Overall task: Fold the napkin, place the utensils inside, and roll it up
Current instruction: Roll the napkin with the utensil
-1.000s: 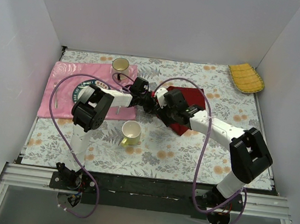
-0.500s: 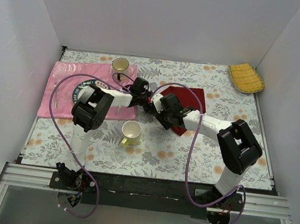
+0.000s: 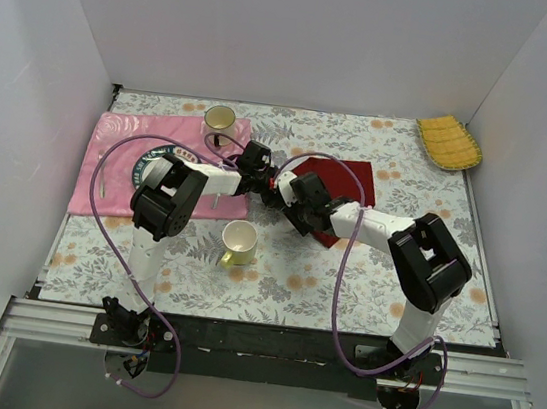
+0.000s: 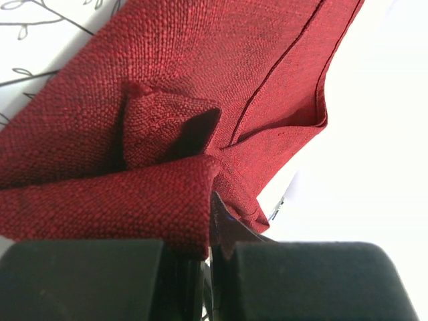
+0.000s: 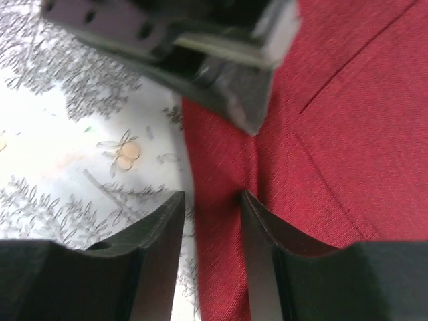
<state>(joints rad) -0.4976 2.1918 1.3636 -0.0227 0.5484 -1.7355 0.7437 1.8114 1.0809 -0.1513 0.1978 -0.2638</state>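
The dark red napkin (image 3: pixel 356 178) lies mid-table on the floral tablecloth, and it fills the left wrist view (image 4: pixel 200 80). My left gripper (image 3: pixel 267 183) (image 4: pixel 212 249) is shut on a bunched, lifted fold at the napkin's left corner. My right gripper (image 3: pixel 290 200) (image 5: pixel 210 208) sits right beside it, open, with the napkin's left edge (image 5: pixel 221 200) lying between its fingers and not pinched. The left gripper's dark fingertips (image 5: pixel 244 107) show just beyond the right jaws. I cannot make out the utensils in these views.
A pink patterned cloth (image 3: pixel 106 177) with a dark-rimmed plate (image 3: pixel 146 163) lies at the left, under the left arm. A glass cup (image 3: pixel 220 119) stands at its back edge. A yellow-green cup (image 3: pixel 239 243) stands near the front. A yellow ribbed cloth (image 3: pixel 448 142) lies back right.
The right arm has come down onto the napkin beside the left gripper, and its jaws have narrowed around the napkin's edge. The left gripper has kept its grip in place.
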